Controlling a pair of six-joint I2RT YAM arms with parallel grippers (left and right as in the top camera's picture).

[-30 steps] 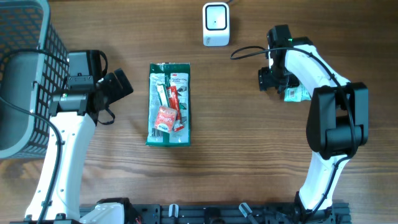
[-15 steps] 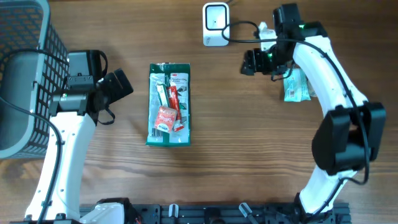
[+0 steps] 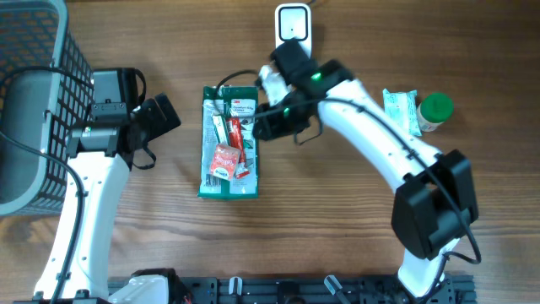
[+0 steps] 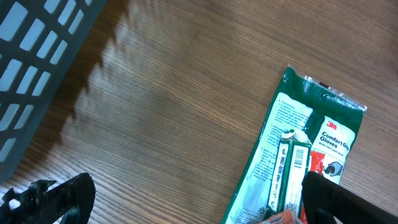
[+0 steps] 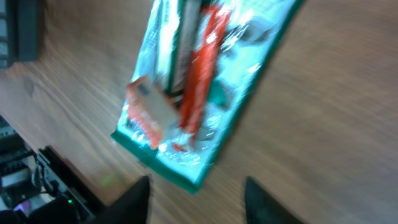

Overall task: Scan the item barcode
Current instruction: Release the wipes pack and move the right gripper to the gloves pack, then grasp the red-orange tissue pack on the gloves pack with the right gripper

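2 arms share the tabletop (image 3: 337, 219). We see the glove packet (image 3: 229, 142) lying flat near the tabletop's middle, one short end toward the far edge, where the scanner (image 3: 293, 32) stands. The right gripper (image 3: 267, 121) hangs at the packet's right edge, fingers parted, holding nothing. The left gripper (image 3: 167, 116) gapes wide on the packet's other side, apart from it. A basket (image 3: 34, 51) fills the far left corner.

Bare wood (image 3: 337, 228) beside glove packet (image 3: 224, 181); basket (image 3: 34, 51) at left edge
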